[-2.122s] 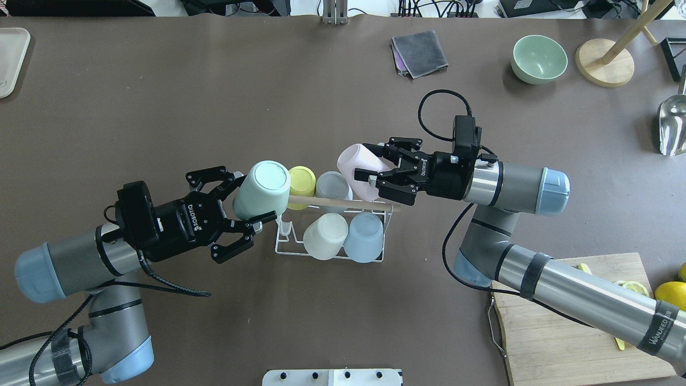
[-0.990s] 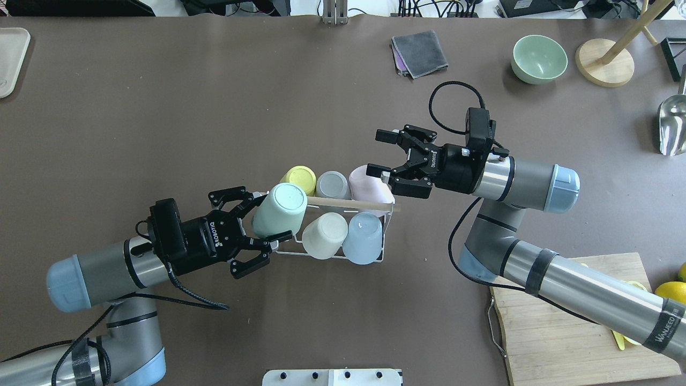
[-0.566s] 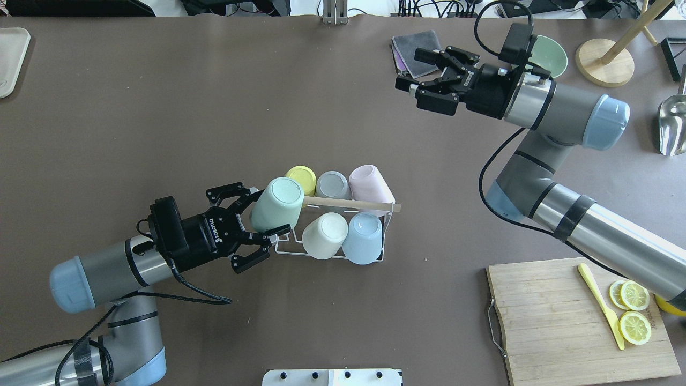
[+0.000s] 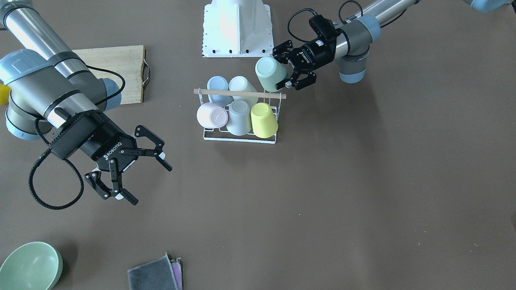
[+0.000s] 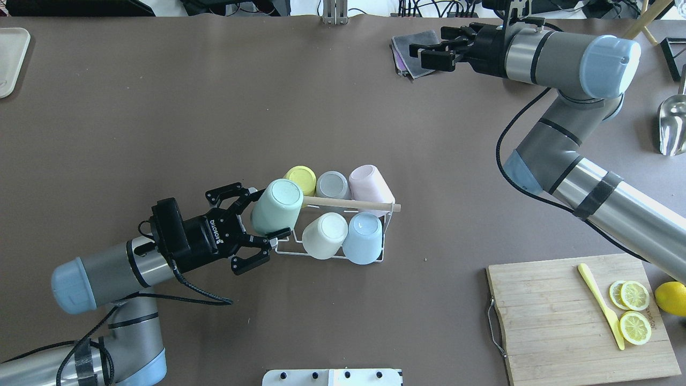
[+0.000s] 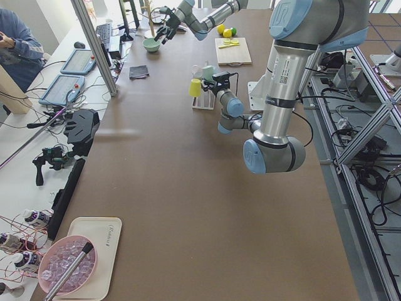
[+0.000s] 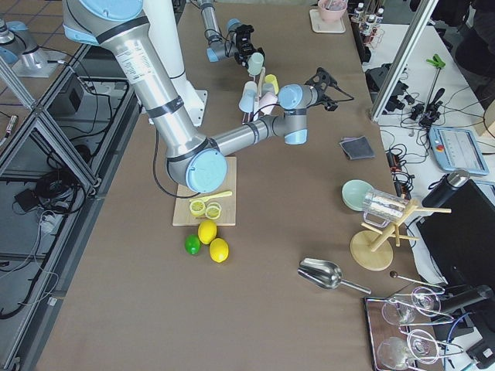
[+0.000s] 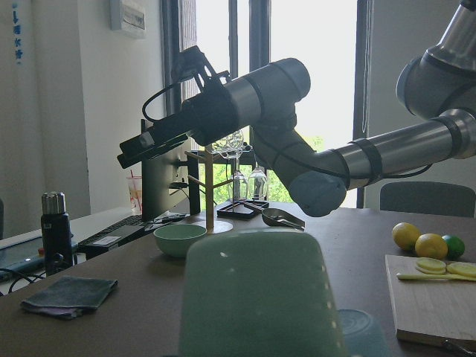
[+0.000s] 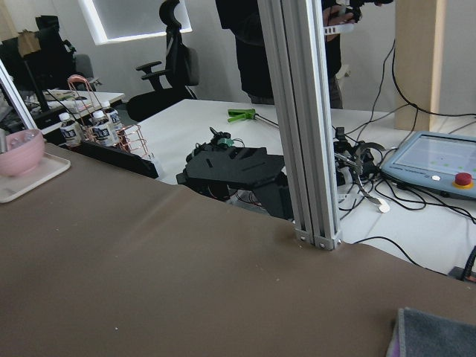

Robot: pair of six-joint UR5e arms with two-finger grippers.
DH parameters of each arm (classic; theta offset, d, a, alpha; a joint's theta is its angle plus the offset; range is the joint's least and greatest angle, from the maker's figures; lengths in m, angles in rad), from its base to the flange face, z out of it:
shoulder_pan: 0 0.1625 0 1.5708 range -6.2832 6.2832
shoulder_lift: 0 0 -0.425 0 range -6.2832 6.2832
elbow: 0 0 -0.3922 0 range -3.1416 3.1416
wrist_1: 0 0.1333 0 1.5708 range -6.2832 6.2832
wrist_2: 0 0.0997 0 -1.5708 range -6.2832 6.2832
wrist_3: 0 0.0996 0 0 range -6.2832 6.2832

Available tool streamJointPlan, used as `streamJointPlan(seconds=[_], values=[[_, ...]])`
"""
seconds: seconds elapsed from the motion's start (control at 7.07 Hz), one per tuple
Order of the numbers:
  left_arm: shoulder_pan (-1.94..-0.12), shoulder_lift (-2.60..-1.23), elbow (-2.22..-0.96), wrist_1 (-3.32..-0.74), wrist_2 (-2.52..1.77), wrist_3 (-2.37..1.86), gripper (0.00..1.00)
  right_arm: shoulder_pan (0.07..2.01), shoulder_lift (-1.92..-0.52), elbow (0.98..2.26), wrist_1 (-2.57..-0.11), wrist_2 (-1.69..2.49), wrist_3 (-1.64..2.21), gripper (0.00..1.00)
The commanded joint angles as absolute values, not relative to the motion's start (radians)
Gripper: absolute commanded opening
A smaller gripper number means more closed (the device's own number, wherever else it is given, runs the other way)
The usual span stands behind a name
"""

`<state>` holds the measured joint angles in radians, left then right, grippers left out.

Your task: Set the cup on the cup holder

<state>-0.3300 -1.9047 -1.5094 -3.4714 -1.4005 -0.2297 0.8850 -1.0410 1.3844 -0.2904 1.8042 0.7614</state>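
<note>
The cup holder is a white wire rack (image 5: 332, 255) with a wooden rod (image 5: 353, 203) across its top, also seen in the front view (image 4: 240, 139). It carries yellow (image 5: 301, 177), grey (image 5: 332, 185), pink (image 5: 370, 185), cream (image 5: 324, 235) and light blue (image 5: 363, 236) cups, upside down. My left gripper (image 5: 268, 212) (image 4: 284, 68) is shut on a mint green cup (image 5: 277, 205) (image 4: 269, 73), tilted at the rack's left end; it fills the left wrist view's bottom (image 8: 260, 297). My right gripper (image 5: 423, 53) (image 4: 150, 183) is open and empty, high over the far side.
A grey cloth (image 5: 403, 53) (image 4: 155, 274) lies at the far edge beneath the right gripper. A green bowl (image 4: 30, 266) sits beside it. A wooden cutting board (image 5: 552, 321) with lemon slices is near right. A metal scoop (image 5: 672, 126) lies far right.
My right gripper let go of the pink cup on the rack, then rose and swung away to the far side. My left gripper brought the mint cup down to the rack's left end.
</note>
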Motion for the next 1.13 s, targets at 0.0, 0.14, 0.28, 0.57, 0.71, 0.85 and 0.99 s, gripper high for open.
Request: streamJointPlan(seconds=[0.0,0.14,0.28,0.57,0.71,0.85,0.99], values=[[-0.328,-1.911,-1.500,-3.471,-1.401,-0.229,0.91,0.881,-1.099,1.550,-0.629,1.815,0.759,1.00],[-0.327,-1.913,-1.499,-3.471,-1.401,-0.229,0.96,0.879,-1.161,1.660,-0.791,1.818,0.759,1.00],[-0.327,-1.914,-1.499,-3.471,-1.402,-0.229,0.97,0.880,-1.195,1.713,-0.919,1.818,0.761,1.00],[-0.328,-1.914,-1.508,-3.474,-1.402,-0.229,0.97,0.885,-1.215,1.758,-1.253,1.822,0.747,1.00],[-0.350,-1.911,-1.519,-3.474,-1.401,-0.229,0.97,0.887,-1.207,1.755,-1.391,1.824,0.641,1.00],[-0.424,-1.901,-1.560,-3.447,-1.407,-0.229,0.97,0.911,-1.207,1.753,-1.490,1.821,0.532,1.00],[-0.480,-1.876,-1.615,-3.312,-1.410,-0.229,0.97,0.963,-1.204,1.755,-1.575,1.845,0.481,1.00]])
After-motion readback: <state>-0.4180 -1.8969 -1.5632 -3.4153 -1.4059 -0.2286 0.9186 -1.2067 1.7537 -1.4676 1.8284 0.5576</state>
